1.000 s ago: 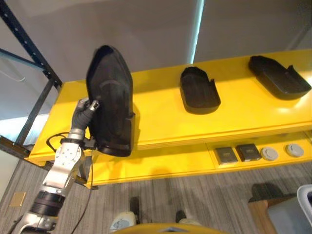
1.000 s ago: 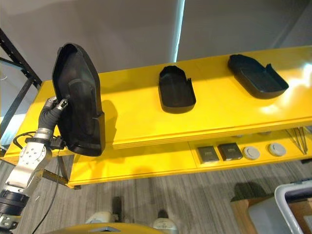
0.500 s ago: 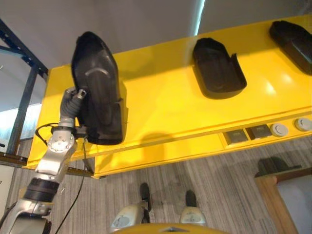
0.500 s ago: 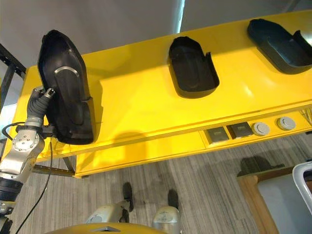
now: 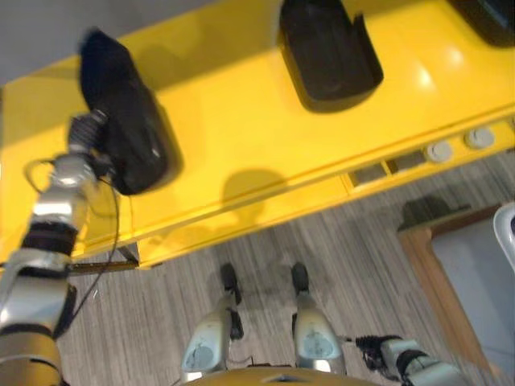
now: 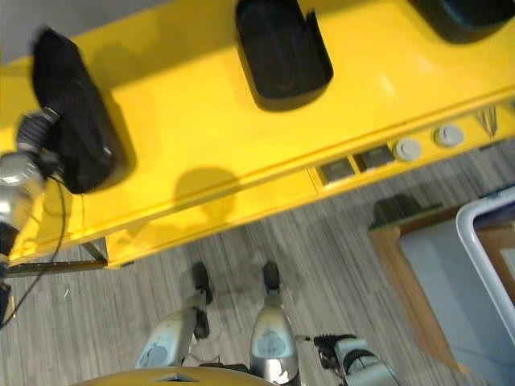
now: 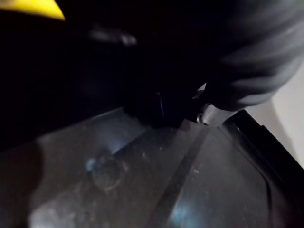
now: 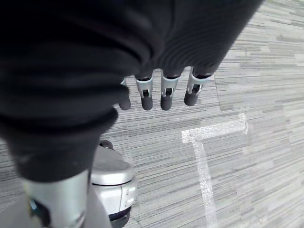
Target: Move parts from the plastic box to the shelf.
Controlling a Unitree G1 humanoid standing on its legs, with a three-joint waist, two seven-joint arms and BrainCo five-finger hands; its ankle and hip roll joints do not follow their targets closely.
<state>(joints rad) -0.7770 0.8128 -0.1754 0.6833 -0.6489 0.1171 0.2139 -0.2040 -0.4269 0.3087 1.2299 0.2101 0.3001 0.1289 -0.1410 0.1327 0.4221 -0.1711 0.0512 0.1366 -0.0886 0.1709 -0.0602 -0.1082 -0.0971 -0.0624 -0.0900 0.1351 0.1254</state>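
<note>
A long black moulded part (image 5: 129, 137) is held tilted over the left end of the yellow shelf (image 5: 241, 121). My left hand (image 5: 84, 133) is at its left edge, shut on it. The left wrist view shows the part's dark inner surface (image 7: 142, 180) from very close. Two more black parts lie on the shelf: one in the middle (image 5: 326, 52), one at the far right corner (image 5: 491, 10). My right hand (image 8: 161, 90) hangs low over the grey floor, fingers straight and holding nothing.
The shelf's lower level holds two dark square pieces (image 5: 366, 173) and two round grey discs (image 5: 439, 150). A wooden stand (image 5: 426, 265) with the white rim of the plastic box (image 6: 483, 241) is at the right. White tape marks the carpet (image 8: 204, 142).
The camera has tipped down toward the floor, shifting the whole picture. The left hand has brought the black part from upright at the shelf's front down toward the shelf's left end.
</note>
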